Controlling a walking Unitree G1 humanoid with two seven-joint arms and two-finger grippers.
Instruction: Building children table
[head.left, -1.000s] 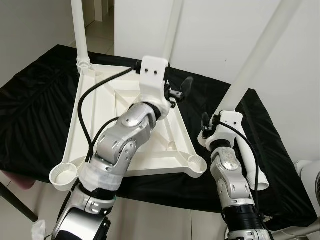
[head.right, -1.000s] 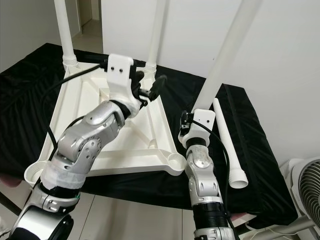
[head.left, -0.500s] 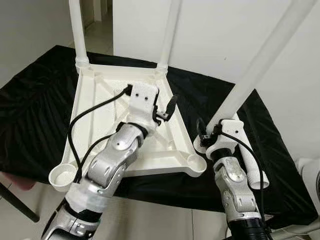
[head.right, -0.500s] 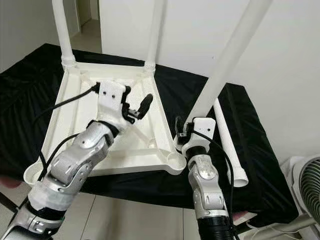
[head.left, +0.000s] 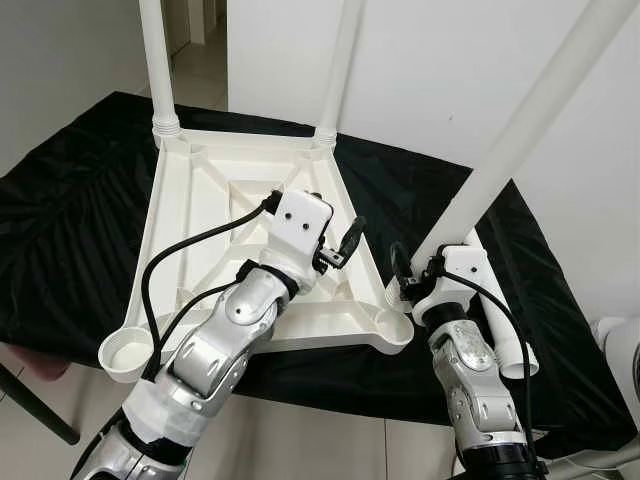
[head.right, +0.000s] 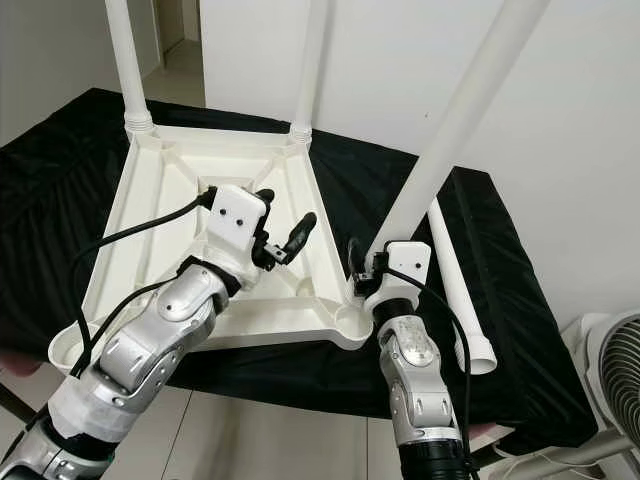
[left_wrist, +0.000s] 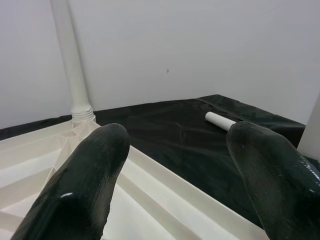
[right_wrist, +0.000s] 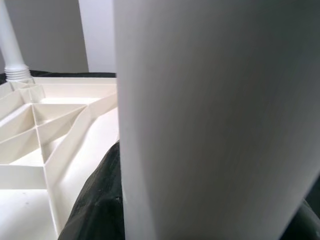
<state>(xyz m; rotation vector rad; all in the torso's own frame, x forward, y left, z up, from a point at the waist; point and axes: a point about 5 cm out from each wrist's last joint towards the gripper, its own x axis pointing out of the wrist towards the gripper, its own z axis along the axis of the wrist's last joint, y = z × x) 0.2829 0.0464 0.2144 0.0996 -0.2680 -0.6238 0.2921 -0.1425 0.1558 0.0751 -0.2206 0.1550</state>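
Start at your left: the upturned white tabletop (head.left: 200, 200) lies on the black cloth (head.left: 70, 200), ribbed underside up, with an empty corner socket (head.left: 127, 353) at the near left. Two legs are already seated in the far corners — the far-left leg (head.left: 156, 60) and the far-right leg (head.left: 340, 60). Your left gripper (head.left: 335, 245) hovers over the ribs near the tabletop's right edge, fingers spread wide and holding nothing.

Further right, the near-right socket (head.left: 393, 322) sits just beside your right gripper (head.left: 415, 280), which is clamped around the third leg (head.left: 520, 130), low on its shaft; the leg leans up and to the right. A spare leg (head.right: 455, 290) lies flat on the cloth at the far right.

The legs look like hollow plastic tubes: light, stiff and smooth, so likely to slip or twist in the pads. Grip low, near the end being seated, and push straight along the socket axis.
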